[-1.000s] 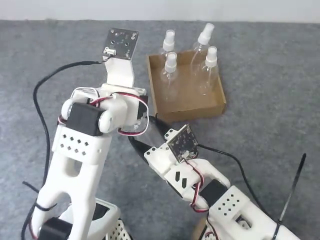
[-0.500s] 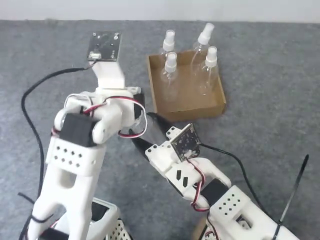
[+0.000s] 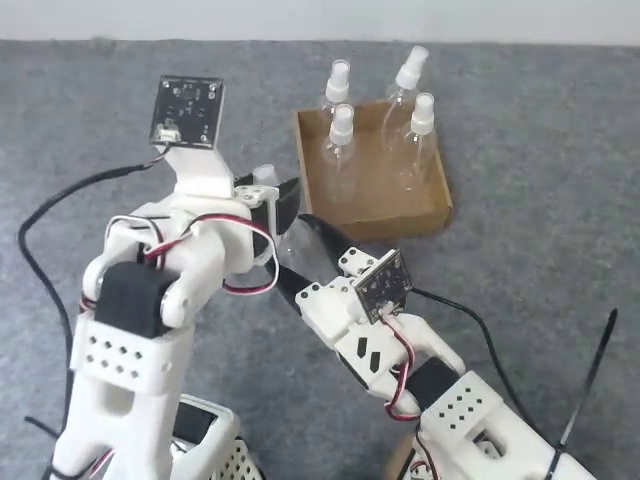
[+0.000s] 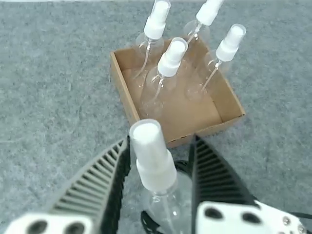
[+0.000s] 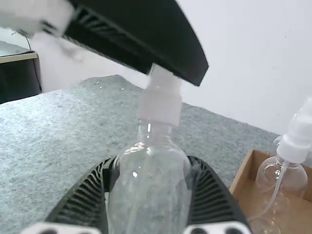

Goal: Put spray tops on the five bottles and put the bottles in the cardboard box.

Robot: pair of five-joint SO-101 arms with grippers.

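The left gripper (image 4: 160,142) is held over a clear bottle (image 5: 148,190), its fingers (image 4: 109,180) spread partway on either side of the white spray top (image 4: 152,158). One finger lies against the top, while a narrow gap is seen at the other. The top is seated on the neck of the bottle.

The right gripper (image 5: 152,168) is closed on the round body of the same bottle, with a finger pressed against each flank and the bottle kept upright. This bottle is held just beside the near left corner of the cardboard box (image 4: 123,90), outside it.

Inside the box, a capped bottle (image 3: 341,152) is stood at the left and a second capped bottle (image 3: 418,140) at the right. A third capped bottle (image 3: 337,88) and a fourth capped bottle (image 3: 407,75) are stood at the far wall of the box; whether inside or just behind it cannot be told. The box is set on the grey bench (image 3: 540,200).
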